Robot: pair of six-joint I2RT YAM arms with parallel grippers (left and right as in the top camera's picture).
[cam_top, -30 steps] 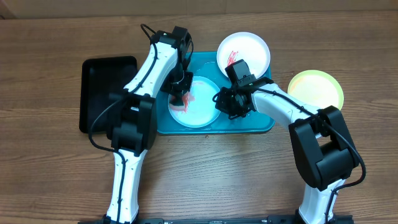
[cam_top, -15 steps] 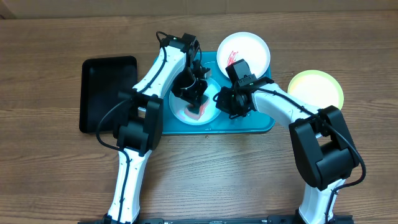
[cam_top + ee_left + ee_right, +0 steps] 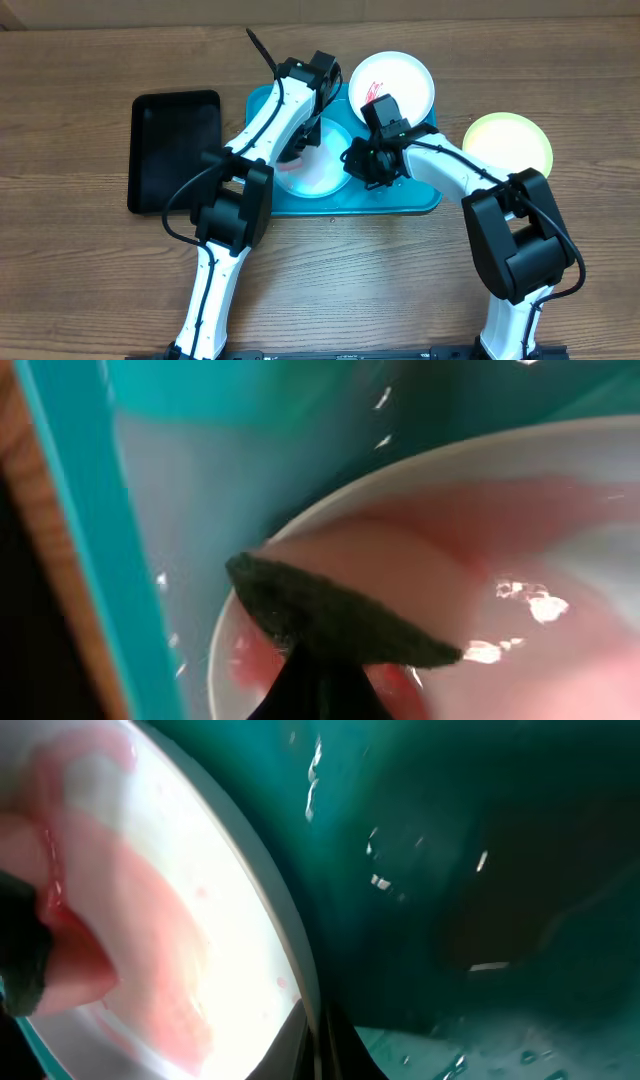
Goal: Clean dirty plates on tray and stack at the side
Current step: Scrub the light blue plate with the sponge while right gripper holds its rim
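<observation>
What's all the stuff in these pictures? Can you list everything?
blue tray: one, turquoise, middle of table.
mint plate: one, pale with pink-red smears, on the blue tray.
white plate: one, red smears, at the blue tray's far corner.
yellow-green plate: one, on the table's right side.
black tray: one, left of the blue tray.
scrub pad: one, dark, on the mint plate.
table: one, brown wood.
left gripper: jaws holding the scrub pad.
right gripper: jaws at the mint plate's rim.

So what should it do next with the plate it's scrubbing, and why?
Probably sweep the dark pad in the left hand across the pale plate: a pink smear covers much of it, so it is not clean enough to stack. The right hand pinches the plate's rim, steadying it on the tray.
</observation>
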